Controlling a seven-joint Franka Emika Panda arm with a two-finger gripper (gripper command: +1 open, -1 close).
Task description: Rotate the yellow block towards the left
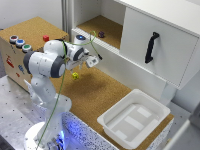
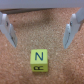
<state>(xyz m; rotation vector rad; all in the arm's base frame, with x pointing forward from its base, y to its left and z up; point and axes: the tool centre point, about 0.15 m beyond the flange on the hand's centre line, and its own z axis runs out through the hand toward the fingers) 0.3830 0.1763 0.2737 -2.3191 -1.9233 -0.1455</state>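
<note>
1 cork-topped counter (image 1: pixel 95 92) runs across the scene, grainy and brown, with a white cabinet (image 1: pixel 160 40) behind it and a recessed cork shelf (image 1: pixel 102 25) beside that. A black handle (image 1: pixel 151 47) sits on the cabinet door. At the counter's near end, toward the exterior view's right, rests a white plastic bin (image 1: pixel 131 119), rectangular with rounded corners. On the exterior view's left stands a cork-topped box (image 1: pixel 27 32) carrying 3 round buttons (image 1: pixel 20 43) and a small red block (image 1: pixel 46 38).

The gripper (image 1: pixel 92 61) is partly masked by the white arm (image 1: pixel 47 62) and its green cable, and a dark object (image 1: pixel 101 34) on the shelf is too small to identify.

The yellow block (image 2: pixel 39 60) lies on the cork, cube-shaped, with an "N" on its top face; its second mark is blurred. In the wrist view 2 grey fingers (image 2: pixel 73 30) stand well apart, clear of the block, holding nothing.
</note>
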